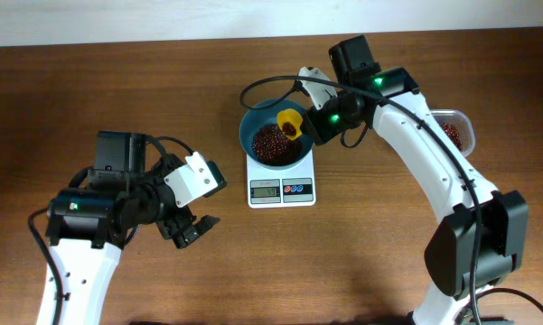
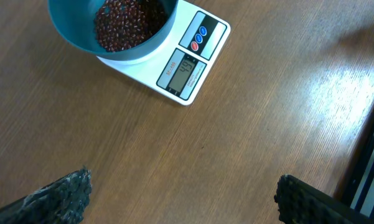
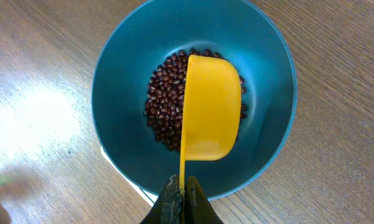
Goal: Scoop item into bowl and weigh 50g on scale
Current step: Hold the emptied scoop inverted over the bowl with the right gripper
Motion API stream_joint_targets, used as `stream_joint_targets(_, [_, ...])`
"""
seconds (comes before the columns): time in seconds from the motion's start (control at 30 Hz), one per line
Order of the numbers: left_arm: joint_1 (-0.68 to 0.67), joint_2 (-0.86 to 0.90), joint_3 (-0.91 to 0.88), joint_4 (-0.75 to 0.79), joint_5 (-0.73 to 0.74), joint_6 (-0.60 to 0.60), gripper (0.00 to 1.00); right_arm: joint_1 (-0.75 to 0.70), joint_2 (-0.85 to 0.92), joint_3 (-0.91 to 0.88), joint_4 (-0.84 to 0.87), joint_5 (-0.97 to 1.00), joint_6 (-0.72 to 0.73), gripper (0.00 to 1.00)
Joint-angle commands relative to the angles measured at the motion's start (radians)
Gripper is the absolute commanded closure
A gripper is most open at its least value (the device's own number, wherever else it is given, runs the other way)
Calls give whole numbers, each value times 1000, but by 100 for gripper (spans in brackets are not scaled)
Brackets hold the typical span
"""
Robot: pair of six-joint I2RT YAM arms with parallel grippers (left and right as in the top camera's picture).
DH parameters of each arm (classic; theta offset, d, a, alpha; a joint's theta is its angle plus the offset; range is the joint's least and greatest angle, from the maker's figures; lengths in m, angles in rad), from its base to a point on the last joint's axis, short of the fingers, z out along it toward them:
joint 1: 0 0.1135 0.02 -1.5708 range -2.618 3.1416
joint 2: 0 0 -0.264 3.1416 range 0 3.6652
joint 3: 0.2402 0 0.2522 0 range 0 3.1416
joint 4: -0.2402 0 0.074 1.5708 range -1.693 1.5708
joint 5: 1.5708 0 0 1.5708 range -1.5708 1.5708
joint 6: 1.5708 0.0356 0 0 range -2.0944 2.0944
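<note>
The teal-blue bowl stands on the white scale and holds a heap of dark red-brown beans. My right gripper is shut on the thin handle of a yellow scoop, which is tipped on its side over the beans inside the bowl. The scoop also shows in the overhead view. My left gripper is open and empty over bare table, in front and to the left of the scale. The scale display is lit; its digits are not clearly readable.
A clear plastic tub with more beans stands at the right, partly hidden behind my right arm. The bowl and its beans show at the top left of the left wrist view. The table is brown wood.
</note>
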Motion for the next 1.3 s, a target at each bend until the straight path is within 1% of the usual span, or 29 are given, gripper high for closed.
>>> stream_joint_targets(0.0, [6,-6,-2,2,0,9,1,5,-26,10,3,24,9,96])
stream_joint_targets(0.03, [6,-7,-2,2,0,9,1,6,-26,10,3,-14,8,96])
stream_joint_targets(0.2, [6,-6,-2,2,0,9,1,7,-27,10,-5,65,7,96])
stream_joint_targets(0.27, [6,-7,-2,2,0,9,1,3,-27,11,10,-20,8,96])
stream_joint_targets(1.27, [6,-6,-2,2,0,9,1,-1,-31,26,11,-37,8,96])
